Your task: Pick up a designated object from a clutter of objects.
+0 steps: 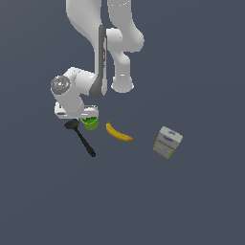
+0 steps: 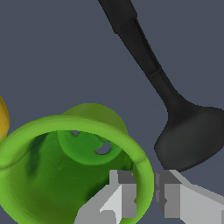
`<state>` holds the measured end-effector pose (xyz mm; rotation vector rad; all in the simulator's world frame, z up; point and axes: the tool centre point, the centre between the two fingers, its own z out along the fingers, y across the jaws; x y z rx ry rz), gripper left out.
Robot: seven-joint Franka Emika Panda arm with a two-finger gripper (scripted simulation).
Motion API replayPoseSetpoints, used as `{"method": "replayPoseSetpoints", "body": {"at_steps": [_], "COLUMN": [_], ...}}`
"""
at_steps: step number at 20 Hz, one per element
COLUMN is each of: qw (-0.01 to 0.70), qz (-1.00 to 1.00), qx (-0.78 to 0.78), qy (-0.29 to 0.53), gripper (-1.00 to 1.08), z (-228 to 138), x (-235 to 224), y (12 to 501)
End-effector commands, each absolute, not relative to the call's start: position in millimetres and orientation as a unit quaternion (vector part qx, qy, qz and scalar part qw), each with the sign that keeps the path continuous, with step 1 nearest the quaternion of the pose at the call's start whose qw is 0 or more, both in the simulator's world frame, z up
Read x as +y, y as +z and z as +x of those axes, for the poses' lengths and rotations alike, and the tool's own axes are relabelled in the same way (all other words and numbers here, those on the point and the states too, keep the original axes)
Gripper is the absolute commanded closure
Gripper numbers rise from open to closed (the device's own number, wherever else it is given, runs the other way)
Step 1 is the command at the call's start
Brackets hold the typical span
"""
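Observation:
The small bright green cup [image 1: 90, 124] stands between the black spatula [image 1: 81, 139] and the yellow banana [image 1: 118, 132]. My gripper [image 1: 88, 117] is down on it from above. In the wrist view the cup [image 2: 65, 144] fills the lower left of the frame, and my gripper [image 2: 145, 192] straddles its rim. One finger [image 2: 124, 197] is inside the cup and the other [image 2: 175, 197] is outside, both pressed against the wall. The spatula's blade [image 2: 190, 135] lies just beside the cup.
A small grey-white box with a yellow side [image 1: 167, 142] lies toward the exterior view's right, apart from the rest. The banana's tip [image 2: 2, 116] shows at the edge of the wrist view. The arm's base [image 1: 122, 81] stands behind the clutter.

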<state>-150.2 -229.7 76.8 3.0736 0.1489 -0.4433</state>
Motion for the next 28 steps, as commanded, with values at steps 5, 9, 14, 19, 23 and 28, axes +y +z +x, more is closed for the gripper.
{"method": "replayPoseSetpoints", "body": {"at_steps": [5, 9, 14, 19, 23, 28], "qw": [0.016, 0.016, 0.016, 0.016, 0.016, 0.016], "qz": [0.988, 0.988, 0.988, 0.988, 0.988, 0.988], "qx": [0.048, 0.048, 0.049, 0.049, 0.049, 0.050], "qy": [-0.143, -0.144, -0.144, -0.144, -0.145, -0.145], "gripper": [1.08, 1.08, 1.08, 1.08, 1.08, 1.08], "z": [-145.3, -138.3, -125.6, -109.4, -95.3, -77.2], "x": [-217.1, -200.7, -171.6, -134.7, -103.2, -63.9], "y": [90.4, 108.9, 141.5, 183.3, 218.3, 262.7]}}
